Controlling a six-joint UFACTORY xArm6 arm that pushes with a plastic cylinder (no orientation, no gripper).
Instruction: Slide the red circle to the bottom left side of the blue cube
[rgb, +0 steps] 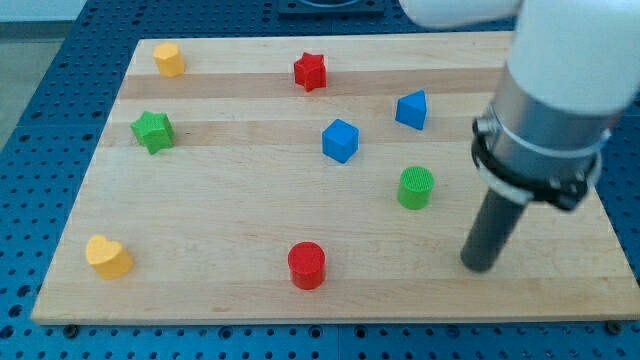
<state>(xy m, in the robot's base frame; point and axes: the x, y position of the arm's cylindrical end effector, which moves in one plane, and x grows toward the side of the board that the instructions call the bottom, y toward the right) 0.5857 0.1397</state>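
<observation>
The red circle (307, 265) is a short red cylinder near the view's bottom middle of the wooden board (220, 220). The blue cube (340, 140) sits above it and slightly to the right, near the board's middle. My tip (481, 265) rests on the board at the view's lower right, well to the right of the red circle and level with it, touching no block. The arm's white and grey body rises above it to the view's top right.
A green cylinder (416, 187) stands between the blue cube and my tip. A blue triangular block (411, 109) and a red star (311, 71) lie toward the top. A green star (153, 131), a yellow block (169, 59) and a yellow heart (108, 257) lie at the left.
</observation>
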